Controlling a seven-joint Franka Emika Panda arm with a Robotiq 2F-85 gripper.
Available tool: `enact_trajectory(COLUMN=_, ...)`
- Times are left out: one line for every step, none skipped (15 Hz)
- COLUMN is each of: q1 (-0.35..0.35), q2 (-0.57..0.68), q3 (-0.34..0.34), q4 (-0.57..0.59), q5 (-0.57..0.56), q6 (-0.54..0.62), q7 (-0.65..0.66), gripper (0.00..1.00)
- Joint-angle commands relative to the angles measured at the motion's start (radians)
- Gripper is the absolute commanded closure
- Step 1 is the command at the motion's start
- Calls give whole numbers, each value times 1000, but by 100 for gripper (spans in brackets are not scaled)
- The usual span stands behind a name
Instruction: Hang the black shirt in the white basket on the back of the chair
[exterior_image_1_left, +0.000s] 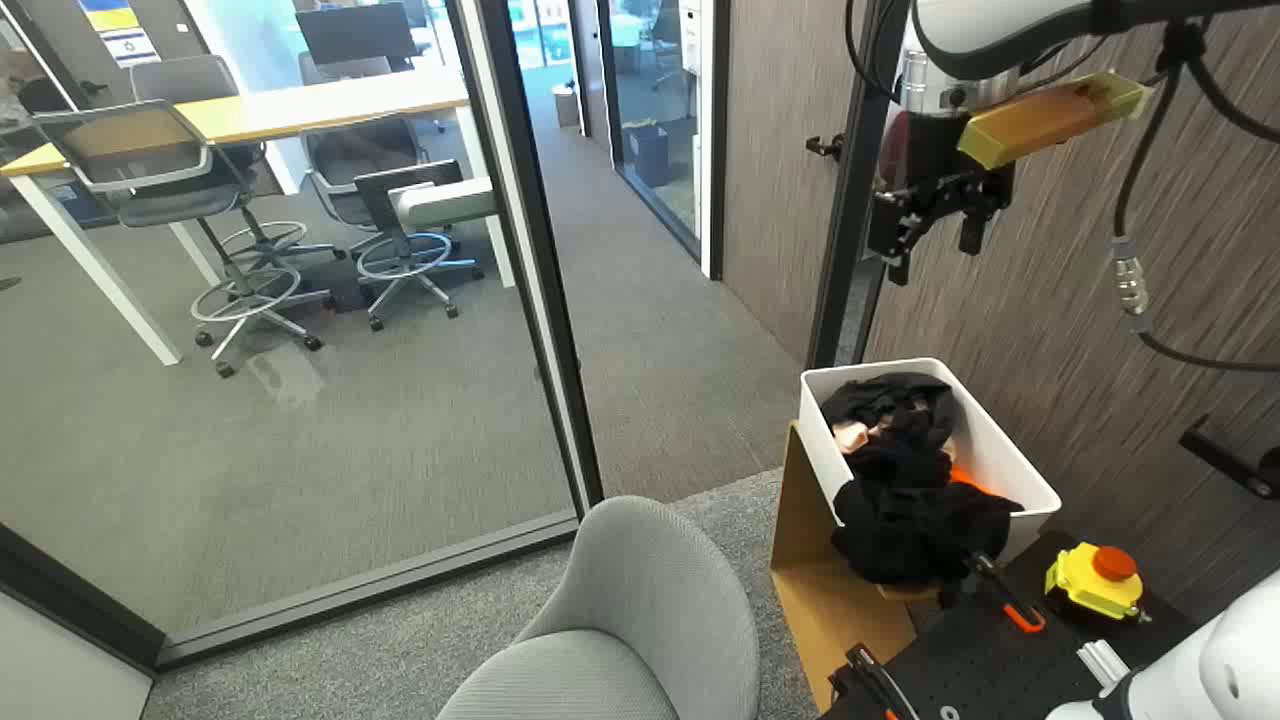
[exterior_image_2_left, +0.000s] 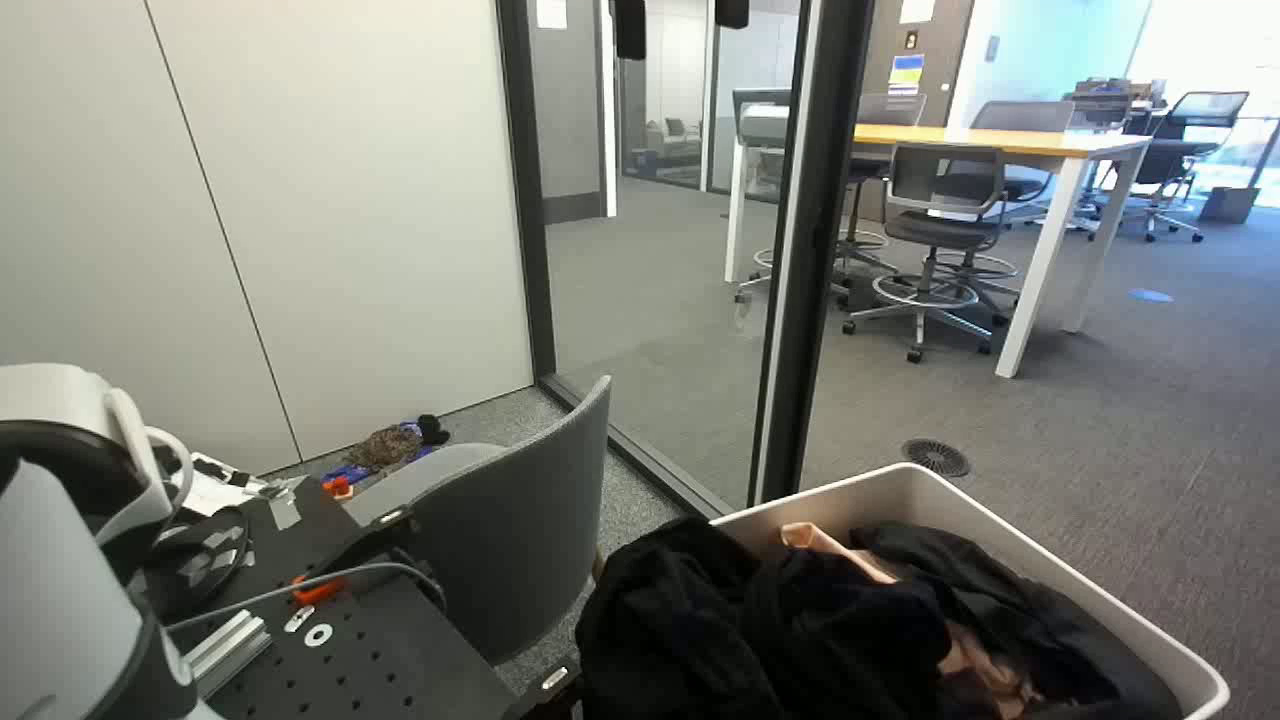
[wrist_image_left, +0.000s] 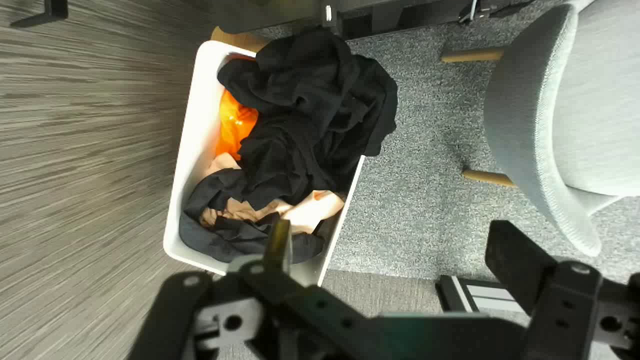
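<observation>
The white basket (exterior_image_1_left: 1000, 455) holds crumpled black cloth with peach and orange pieces; it also shows in an exterior view (exterior_image_2_left: 1060, 571) and the wrist view (wrist_image_left: 191, 130). The black shirt (exterior_image_1_left: 920, 530) appears bunched at one end, hanging over the rim, also in the wrist view (wrist_image_left: 310, 90); I cannot tell its edges from other black cloth (exterior_image_2_left: 680, 620). The grey chair (exterior_image_1_left: 660, 590) stands beside the basket, its back (wrist_image_left: 520, 125) towards it. My gripper (exterior_image_1_left: 935, 253) is open and empty, high above the basket; its fingers (wrist_image_left: 390, 232) are wide apart in the wrist view.
A cardboard piece (exterior_image_1_left: 830, 600) stands by the basket. A black perforated board (exterior_image_2_left: 330, 680) with tools and a yellow-red stop button (exterior_image_1_left: 1095, 580) lies by the robot base. A dark post (exterior_image_1_left: 530, 250) of the glass wall rises behind the chair. A wood-grain wall (wrist_image_left: 100, 140) flanks the basket.
</observation>
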Motion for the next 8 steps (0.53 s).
enact_trajectory(q1=13, q2=1, q3=-10, q4=6, q5=-4, q6=-2, q7=4, gripper=0)
enact_trajectory(q1=13, q2=-1, q3=-10, q4=9, q5=-4, q6=-2, q7=4, gripper=0)
enact_trajectory(q1=13, q2=-4, q3=-10, q4=10, q5=-4, q6=-2, q7=4, gripper=0)
enact_trajectory(q1=13, q2=-5, q3=-10, q4=11, q5=-4, q6=-2, q7=4, gripper=0)
enact_trajectory(q1=13, q2=-5, q3=-10, q4=11, q5=-4, q6=-2, q7=4, gripper=0)
enact_trajectory(q1=13, q2=-5, q3=-10, q4=11, q5=-4, q6=-2, q7=4, gripper=0)
enact_trajectory(q1=13, q2=-5, q3=-10, q4=11, q5=-4, q6=-2, q7=4, gripper=0)
enact_trajectory(q1=13, q2=-5, q3=-10, q4=11, q5=-4, q6=-2, q7=4, gripper=0)
